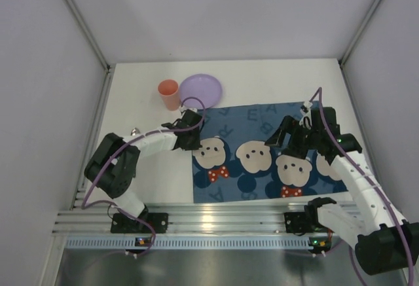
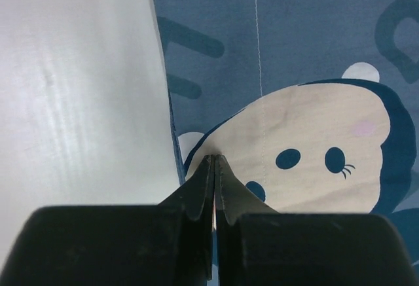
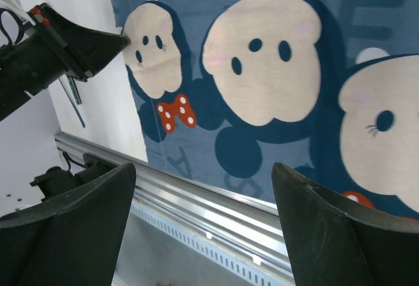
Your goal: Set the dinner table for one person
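While left jaws sit pressed together at the placemat [image 1: 252,119] edge, cloth pinch unclear, right jaws hang spread above it. Listed: tabletop [image 1: 275,83], beneath both jaws; judged rigid, fixed, ungraspable. Cloth likely soft, light; take by edge.

1. A blue rectangular cloth placemat [image 1: 255,157], printed with cream cartoon mouse faces, red spotted bows and darker letters, lies flat on the worktop [image 1: 275,83], toward its near right corner.
2. A salmon-pink plastic cup [image 1: 168,90] stands upright near the far left corner.
3. A round lilac plastic plate [image 1: 201,89] sits just beside the cup, on its right-edge side.
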`<act>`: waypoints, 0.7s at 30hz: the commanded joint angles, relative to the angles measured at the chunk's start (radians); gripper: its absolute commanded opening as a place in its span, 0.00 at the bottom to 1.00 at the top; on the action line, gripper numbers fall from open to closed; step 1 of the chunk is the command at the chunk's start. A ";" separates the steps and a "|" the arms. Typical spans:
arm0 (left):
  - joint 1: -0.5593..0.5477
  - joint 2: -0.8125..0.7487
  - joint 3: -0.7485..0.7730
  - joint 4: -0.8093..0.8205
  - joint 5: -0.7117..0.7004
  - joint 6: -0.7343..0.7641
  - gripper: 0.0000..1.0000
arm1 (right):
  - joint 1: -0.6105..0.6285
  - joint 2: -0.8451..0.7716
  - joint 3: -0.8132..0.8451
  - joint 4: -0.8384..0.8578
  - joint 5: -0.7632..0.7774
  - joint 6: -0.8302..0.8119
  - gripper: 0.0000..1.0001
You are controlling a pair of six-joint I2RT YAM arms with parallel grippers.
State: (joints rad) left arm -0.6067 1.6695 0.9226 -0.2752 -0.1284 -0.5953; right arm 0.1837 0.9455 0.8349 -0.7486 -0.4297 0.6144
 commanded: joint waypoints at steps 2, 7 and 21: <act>0.039 -0.065 -0.042 -0.091 -0.074 0.035 0.03 | -0.020 -0.008 -0.013 0.021 -0.003 -0.016 0.85; 0.039 -0.155 -0.004 -0.113 -0.085 0.045 0.25 | -0.018 -0.008 -0.026 0.025 -0.007 -0.016 0.85; 0.041 -0.051 0.045 -0.188 -0.158 0.063 0.59 | -0.023 -0.017 -0.023 0.026 0.003 -0.021 0.85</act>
State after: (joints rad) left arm -0.5663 1.5639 0.9474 -0.4313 -0.2520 -0.5289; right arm 0.1787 0.9428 0.8032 -0.7441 -0.4297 0.6094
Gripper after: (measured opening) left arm 0.583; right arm 0.847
